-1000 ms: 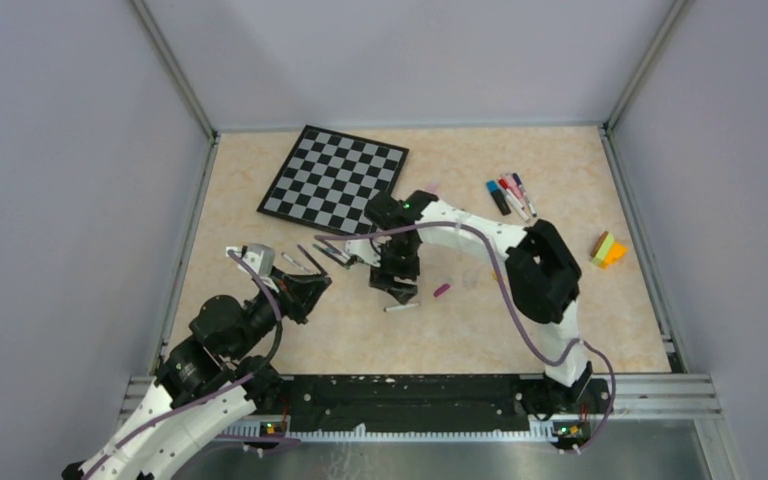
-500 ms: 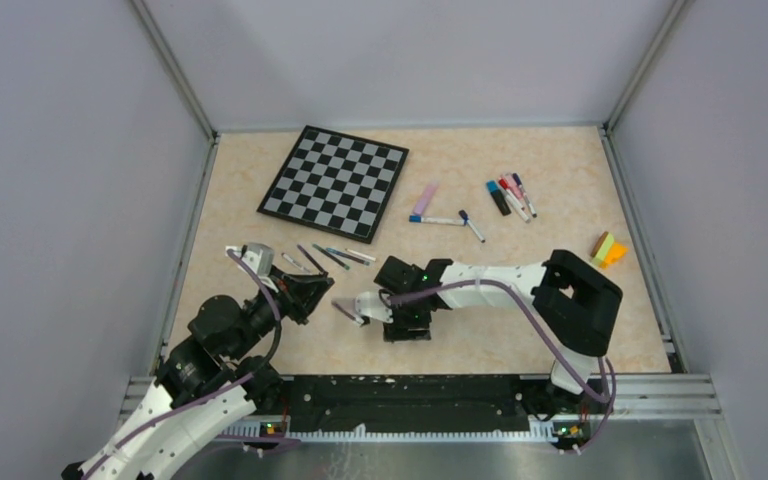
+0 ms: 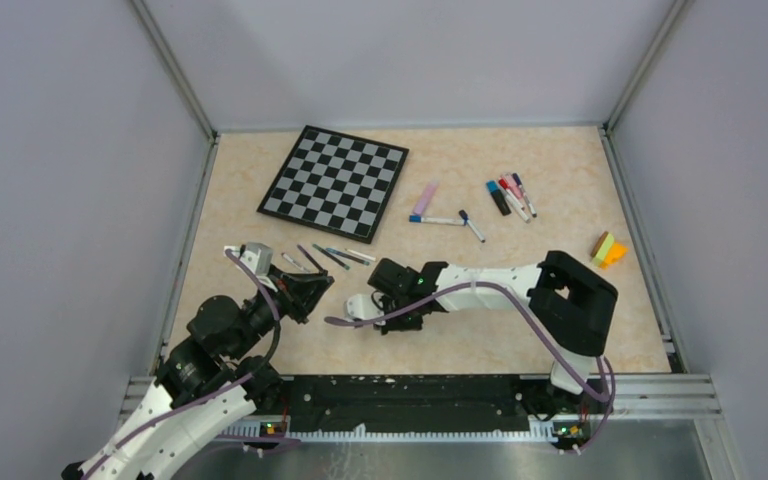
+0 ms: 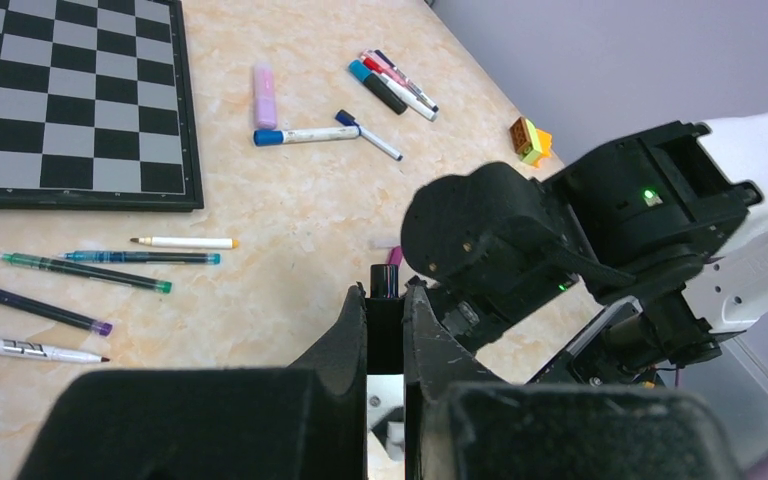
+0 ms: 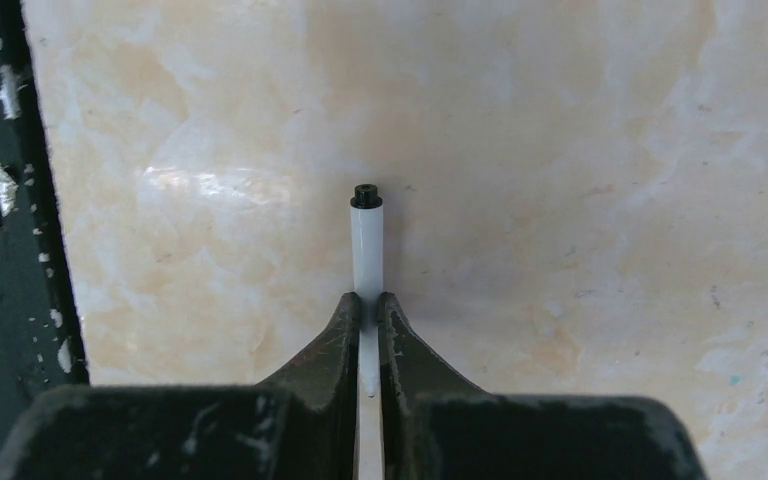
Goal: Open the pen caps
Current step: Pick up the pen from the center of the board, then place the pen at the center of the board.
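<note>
In the left wrist view my left gripper (image 4: 385, 292) is shut on a short black pen cap (image 4: 385, 278) whose glossy end pokes out past the fingertips. A pink cap (image 4: 395, 256) lies on the table just beyond it. My right gripper (image 5: 367, 300) is shut on a thin white pen (image 5: 366, 250) with a small black end, held low over the table. From above, the left gripper (image 3: 313, 290) and right gripper (image 3: 397, 322) sit close together near the front edge. Several uncapped pens (image 3: 325, 257) lie in a row between them and the chessboard.
The black-and-white chessboard (image 3: 335, 180) lies at the back left. A pink highlighter (image 3: 424, 199), two blue-capped pens (image 3: 450, 221) and a cluster of capped markers (image 3: 510, 197) lie behind. A yellow-orange block (image 3: 607, 250) sits at the right. The right forearm (image 3: 480, 285) spans the table's front.
The right arm swung from mid-table down toward the front edge and its gripper closed on the white pen. Pens behind it came into view. The left arm has not moved.
</note>
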